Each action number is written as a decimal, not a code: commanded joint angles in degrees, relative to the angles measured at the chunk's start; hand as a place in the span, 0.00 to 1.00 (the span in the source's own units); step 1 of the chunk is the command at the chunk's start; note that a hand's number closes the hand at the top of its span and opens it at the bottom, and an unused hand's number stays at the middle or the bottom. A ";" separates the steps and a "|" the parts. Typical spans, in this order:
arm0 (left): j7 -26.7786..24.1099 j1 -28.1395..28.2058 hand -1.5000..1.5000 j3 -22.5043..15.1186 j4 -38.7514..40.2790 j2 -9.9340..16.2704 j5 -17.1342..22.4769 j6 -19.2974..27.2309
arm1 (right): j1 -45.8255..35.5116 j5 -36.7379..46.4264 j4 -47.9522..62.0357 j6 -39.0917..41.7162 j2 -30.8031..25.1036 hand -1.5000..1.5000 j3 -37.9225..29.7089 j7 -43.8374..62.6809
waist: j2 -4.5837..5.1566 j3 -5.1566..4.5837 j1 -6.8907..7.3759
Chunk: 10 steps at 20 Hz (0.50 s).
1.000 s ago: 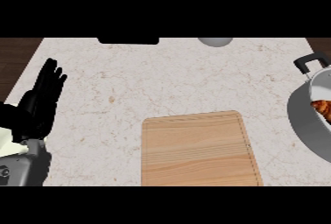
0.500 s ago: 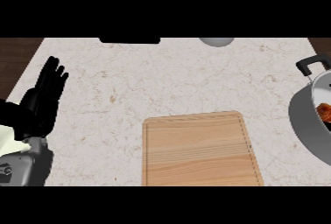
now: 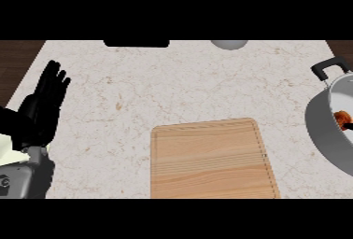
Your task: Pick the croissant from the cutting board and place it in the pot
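Cutting board (image 3: 210,161): lies at the worktop's near edge, centre; its surface is bare.
Left robot hand (image 3: 43,108): rests at the worktop's (image 3: 172,84) left edge, fingers straight and apart, holding nothing.
Right robot hand: only a black fingertip in view, at the croissant in the pot.
Pot (image 3: 331,123): stands at the right edge, partly cut off by the view, its black handle toward the far right corner.
Croissant (image 3: 342,117): a small orange-brown piece shows inside the pot; judged to be the croissant, already placed.
Risk: little remains. An unseen right arm pulling back could knock the pot's rim and shift it.
Change from earlier pictures: pot and croissant sit in about the same place; less of the croissant shows. Left robot hand barely differs.
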 commanded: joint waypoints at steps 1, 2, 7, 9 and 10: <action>-2.73 2.45 0.50 0.21 0.50 -0.26 0.31 -1.26 | -0.37 -5.61 5.82 8.95 -6.75 0.00 -5.32 -0.90 | 0.06 0.03 -0.20; -0.10 -0.60 0.50 -1.00 0.17 -1.31 -0.95 0.87 | -0.58 -5.21 8.52 8.74 -6.14 0.00 -5.09 -3.03 | 0.27 0.12 0.11; 1.13 0.24 0.50 -0.07 -2.21 -0.14 -0.09 -0.17 | 1.88 -6.32 12.66 15.16 -13.80 0.00 -6.41 -5.09 | 0.20 0.16 0.36; -0.78 1.81 0.50 -0.26 -1.36 -0.07 -0.57 -0.89 | 2.58 -6.92 13.37 17.69 -15.63 0.00 -6.82 -5.36 | 0.34 0.22 0.42; 0.90 -0.81 0.50 -0.77 -0.80 -1.29 -1.75 1.66 | 3.78 -7.04 13.24 19.13 -17.01 0.00 -6.91 -6.17 | 0.40 0.29 -0.05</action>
